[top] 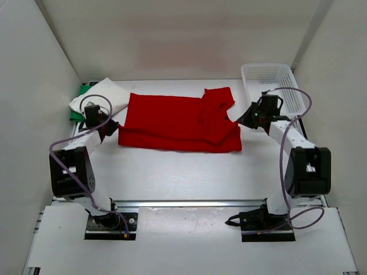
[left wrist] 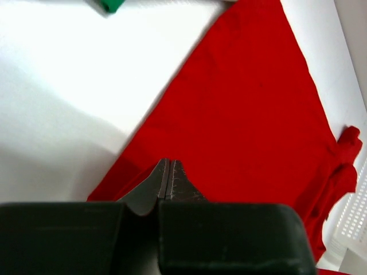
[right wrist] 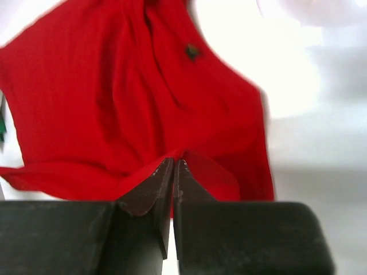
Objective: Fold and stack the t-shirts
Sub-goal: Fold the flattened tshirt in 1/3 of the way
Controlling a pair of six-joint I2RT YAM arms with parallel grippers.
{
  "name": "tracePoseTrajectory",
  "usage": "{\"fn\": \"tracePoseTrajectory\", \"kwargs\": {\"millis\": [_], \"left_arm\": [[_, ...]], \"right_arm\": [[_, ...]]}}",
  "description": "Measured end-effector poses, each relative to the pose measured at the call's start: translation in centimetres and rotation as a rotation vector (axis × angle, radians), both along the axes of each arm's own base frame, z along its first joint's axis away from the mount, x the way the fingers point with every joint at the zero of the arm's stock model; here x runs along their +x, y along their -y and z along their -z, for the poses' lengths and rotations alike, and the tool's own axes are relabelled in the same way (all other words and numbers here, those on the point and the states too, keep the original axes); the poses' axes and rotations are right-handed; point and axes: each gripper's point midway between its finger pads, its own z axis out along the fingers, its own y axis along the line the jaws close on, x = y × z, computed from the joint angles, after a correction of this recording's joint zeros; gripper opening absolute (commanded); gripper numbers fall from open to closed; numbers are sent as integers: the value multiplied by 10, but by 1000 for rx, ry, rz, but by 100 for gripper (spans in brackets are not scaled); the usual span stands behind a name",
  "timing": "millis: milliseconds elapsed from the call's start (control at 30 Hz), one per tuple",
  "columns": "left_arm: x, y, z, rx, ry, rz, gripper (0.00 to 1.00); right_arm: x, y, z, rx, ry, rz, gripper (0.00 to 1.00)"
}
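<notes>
The red t-shirt (top: 178, 121) lies spread across the middle of the table, one sleeve bunched at its far right. My left gripper (top: 113, 127) sits at the shirt's left edge with its jaws pressed together; in the left wrist view a fold of red t-shirt (left wrist: 241, 109) rises to the left gripper (left wrist: 166, 163). At the shirt's right edge, my right gripper (top: 239, 120) is shut, and the red t-shirt (right wrist: 114, 86) peaks up into the right gripper (right wrist: 178, 161). The white t-shirt (top: 100, 94) lies folded at the far left on top of the green t-shirt (top: 79, 109).
A white mesh basket (top: 272, 83) stands at the far right, just behind the right arm; its corner, the basket (left wrist: 350, 223), also shows in the left wrist view. White walls close in the table on the left, right and back.
</notes>
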Motion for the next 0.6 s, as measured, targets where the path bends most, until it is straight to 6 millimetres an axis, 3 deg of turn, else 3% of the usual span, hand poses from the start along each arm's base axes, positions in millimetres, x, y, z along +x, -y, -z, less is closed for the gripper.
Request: {"fn": "tracePoseTrajectory", "kwargs": {"millis": [100,267,333,400,433,467,567,600], "left_arm": [[11,-3,9,1,-15,-5,0],[10,-4,31,-3,-68,-8,1],[11,-4,36,-1,-79,-8,14],[11,-4,37,5,-82,-2,30],[12,-4,37,8,-81,2,45],[12,-5,36,13,-79,7,53],[14,-5,32,20,-69,17,53],[12,-5,28,26,-64,20,53]], "right_arm": [[31,-1,1,-2,3,-8,0],[74,-3,2,-27,8,-31,0],[87,-4,3,-37,13,-40,0],[96,-6,5,-43,10,-50,11],[100,-7,6,-47,7,-54,15],[102,-7,8,-50,3,-57,23],[100,-8,11,-61,-10,-63,42],[99,-8,10,-66,-10,-61,44]]}}
